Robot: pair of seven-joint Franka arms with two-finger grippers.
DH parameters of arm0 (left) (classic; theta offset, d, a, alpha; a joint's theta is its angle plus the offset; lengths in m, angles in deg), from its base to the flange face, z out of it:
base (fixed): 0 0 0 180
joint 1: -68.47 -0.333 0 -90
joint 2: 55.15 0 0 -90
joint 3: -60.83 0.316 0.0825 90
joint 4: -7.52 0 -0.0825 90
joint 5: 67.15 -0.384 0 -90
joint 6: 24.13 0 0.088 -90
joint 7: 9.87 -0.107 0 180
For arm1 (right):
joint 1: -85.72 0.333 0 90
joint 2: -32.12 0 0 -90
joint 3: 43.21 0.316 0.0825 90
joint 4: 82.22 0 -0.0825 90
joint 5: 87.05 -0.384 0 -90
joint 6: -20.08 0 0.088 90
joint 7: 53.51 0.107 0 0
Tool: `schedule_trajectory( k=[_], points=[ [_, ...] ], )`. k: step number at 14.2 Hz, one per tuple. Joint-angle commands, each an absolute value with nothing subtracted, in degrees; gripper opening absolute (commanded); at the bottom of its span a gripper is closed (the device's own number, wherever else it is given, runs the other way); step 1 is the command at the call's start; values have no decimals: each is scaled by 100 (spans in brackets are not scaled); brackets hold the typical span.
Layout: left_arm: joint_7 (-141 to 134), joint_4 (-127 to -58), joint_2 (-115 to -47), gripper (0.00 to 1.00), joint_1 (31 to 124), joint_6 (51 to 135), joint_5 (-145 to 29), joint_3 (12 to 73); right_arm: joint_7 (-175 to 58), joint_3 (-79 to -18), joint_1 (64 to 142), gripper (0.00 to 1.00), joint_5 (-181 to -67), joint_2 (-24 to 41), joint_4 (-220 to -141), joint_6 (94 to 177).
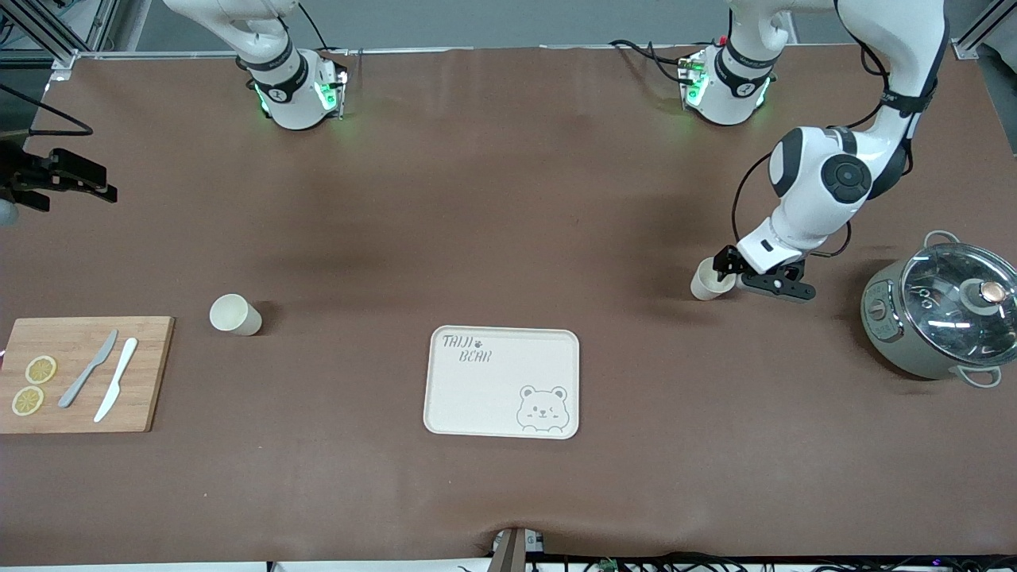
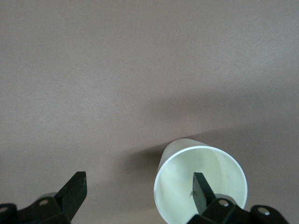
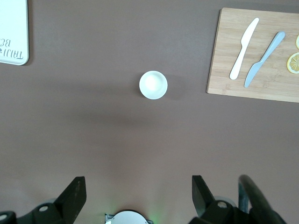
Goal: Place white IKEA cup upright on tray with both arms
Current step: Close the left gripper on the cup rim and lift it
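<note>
**White cups both off the tray, left gripper at one**

Left gripper [image 1: 743,280] is low at the cup [image 1: 709,279] toward the left arm's end of the table, fingers spread wide. Left wrist view: one finger [image 2: 202,190] sits inside the cup's mouth, the other [image 2: 72,192] outside, not closed on it. That cup is upright, farther from the front camera than the tray [image 1: 503,381].

Second cup [image 1: 233,314] stands beside the cutting board [image 1: 79,373], toward the right arm's end. Right gripper [image 3: 135,196] is up high over the table, fingers wide, holding nothing. Tray carries nothing. Pot [image 1: 941,314] sits just beside the left arm.
</note>
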State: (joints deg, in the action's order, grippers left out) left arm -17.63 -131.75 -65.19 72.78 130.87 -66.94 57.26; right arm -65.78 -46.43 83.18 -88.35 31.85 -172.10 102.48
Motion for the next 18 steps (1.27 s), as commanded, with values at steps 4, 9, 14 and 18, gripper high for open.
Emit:
schedule_trajectory(
  k=[4, 9, 14, 18],
  points=[
    [-1813, -13442, -6543, 100, 7269, 13486, -6557, 5679, -6555, -4594, 8238, 100, -8863, 3168, -17187, 10217],
    [-1760, -13522, -6719, 100, 7304, 13768, -6548, 5670, -6546, -4594, 8238, 100, -8863, 3168, -17187, 10217],
    [-1690, -13566, -6711, 0, 7304, 13821, -6557, 5670, -6564, -4594, 8230, 100, -8863, 3168, -17187, 10208],
    [-1682, -13566, -6693, 0, 7313, 13821, -6548, 5556, -6564, -4594, 8230, 100, -8863, 3168, -17178, 10209]
  ],
)
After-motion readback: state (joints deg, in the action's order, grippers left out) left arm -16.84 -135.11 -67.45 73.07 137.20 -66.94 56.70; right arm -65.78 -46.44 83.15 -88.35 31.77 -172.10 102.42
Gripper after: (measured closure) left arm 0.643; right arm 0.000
